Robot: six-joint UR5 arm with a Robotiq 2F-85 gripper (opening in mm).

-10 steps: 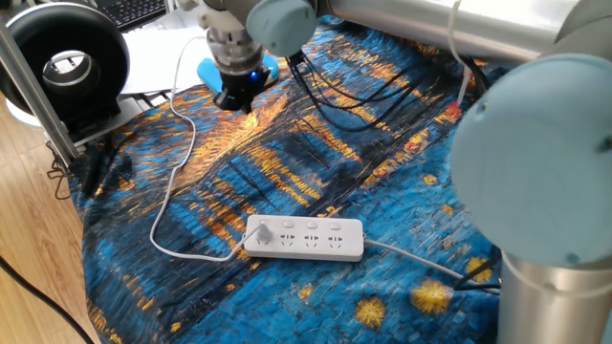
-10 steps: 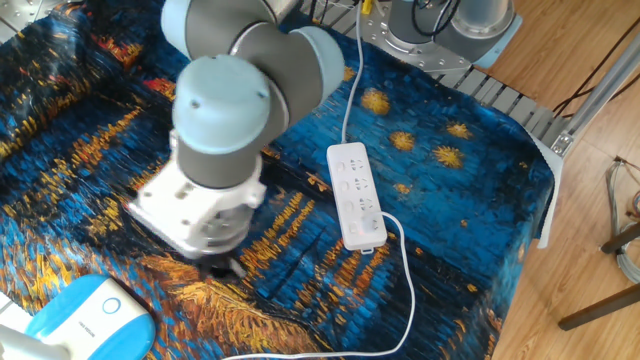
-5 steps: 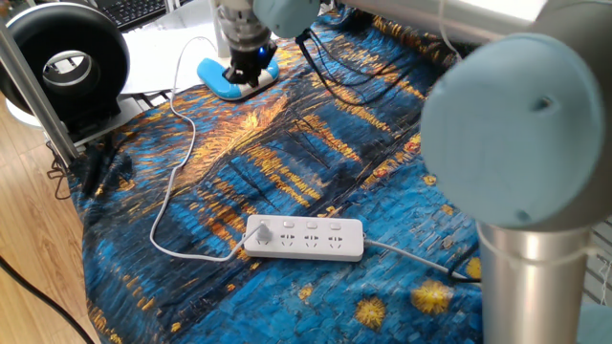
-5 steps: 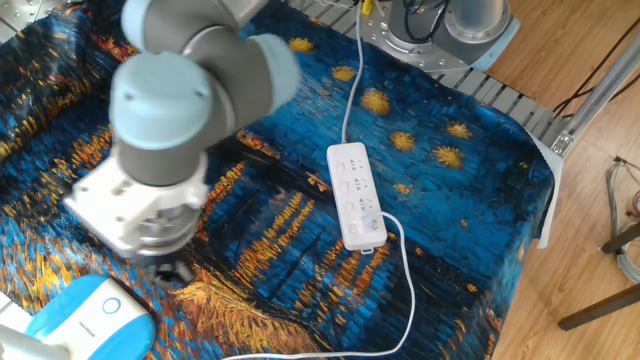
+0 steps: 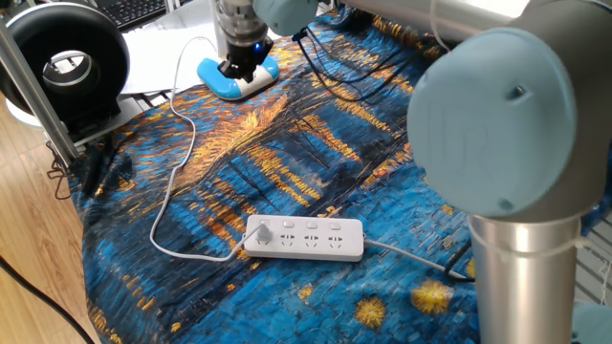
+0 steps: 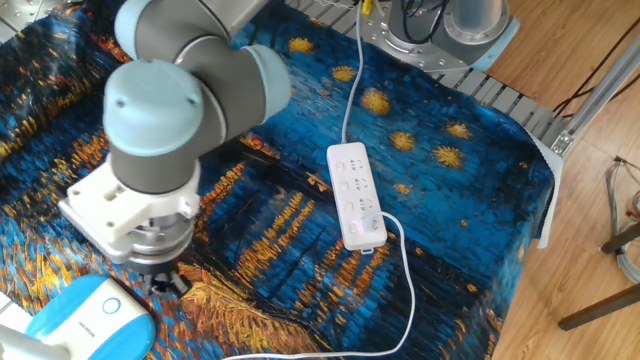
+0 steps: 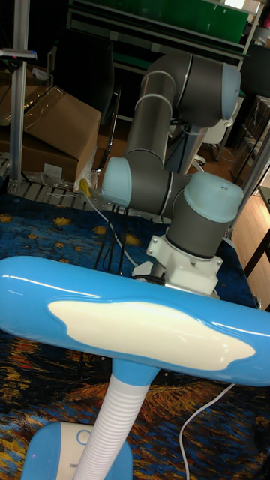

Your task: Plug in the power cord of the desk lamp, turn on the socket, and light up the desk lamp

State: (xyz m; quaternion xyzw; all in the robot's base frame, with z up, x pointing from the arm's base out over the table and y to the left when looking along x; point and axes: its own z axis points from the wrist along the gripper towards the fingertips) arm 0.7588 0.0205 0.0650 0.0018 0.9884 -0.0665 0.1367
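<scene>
The desk lamp's blue and white base [image 5: 239, 84] sits at the far edge of the cloth. My gripper [image 5: 238, 69] stands just beside it, fingers together and holding nothing. In the other fixed view the gripper [image 6: 166, 281] hangs just beside the base [image 6: 88, 317]. The power cord [image 5: 175, 143] runs from the base down to its plug [image 5: 259, 232], which sits in the end outlet of the socket [image 5: 316, 240]. In the tall view the lamp's blue head [image 7: 135, 319] hides the gripper's fingers. The head's white panel shows no glow.
A black ring-shaped device [image 5: 65, 67] stands at the far left behind a metal post [image 5: 33, 81]. Black cables [image 5: 354, 91] hang from my arm over the far side of the cloth. The strip's own thicker cable [image 5: 411, 260] leads off to the right. My arm's big joints [image 5: 497, 143] loom over the right side.
My gripper has travelled from over the cloth to the lamp base, where it has nearly stopped. The socket, plug and cord have not moved.
</scene>
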